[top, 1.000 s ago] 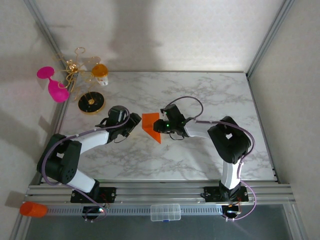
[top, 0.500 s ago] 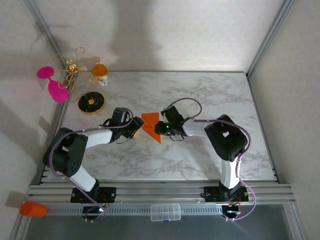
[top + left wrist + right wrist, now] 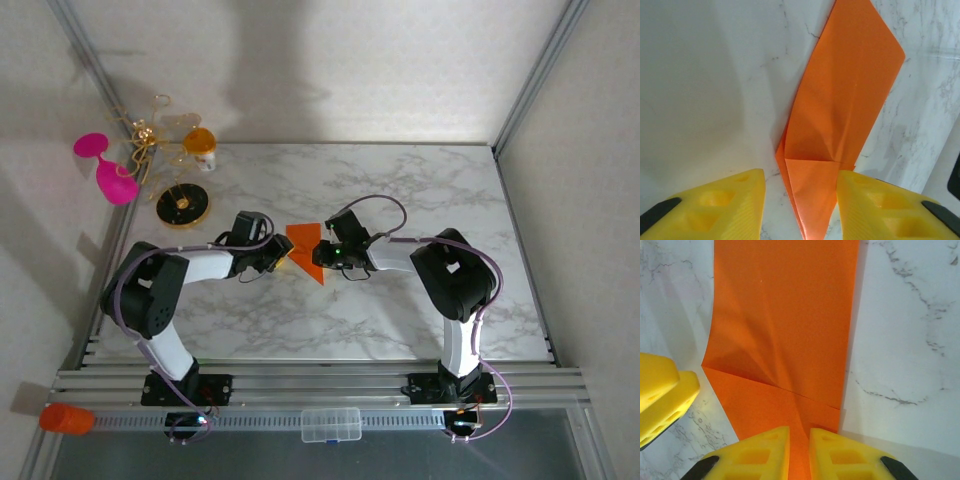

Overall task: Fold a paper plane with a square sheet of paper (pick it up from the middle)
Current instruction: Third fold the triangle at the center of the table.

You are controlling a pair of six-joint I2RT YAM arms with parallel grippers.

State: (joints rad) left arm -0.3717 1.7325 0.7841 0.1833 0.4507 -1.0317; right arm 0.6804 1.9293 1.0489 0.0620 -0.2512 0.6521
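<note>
light: dim, soft | shadows: broad on back wall (image 3: 270,60) | focus: sharp

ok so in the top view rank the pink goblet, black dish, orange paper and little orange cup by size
1. pink goblet and black dish: too alike to split
2. orange paper, edges partly hidden
3. orange cup, clearly smallest

I see a white marble-patterned table (image 3: 420,190), lit brightest toward its far edge. Pale textured walls (image 3: 350,60) enclose it, with aluminium rails (image 3: 320,383) across the near side.
</note>
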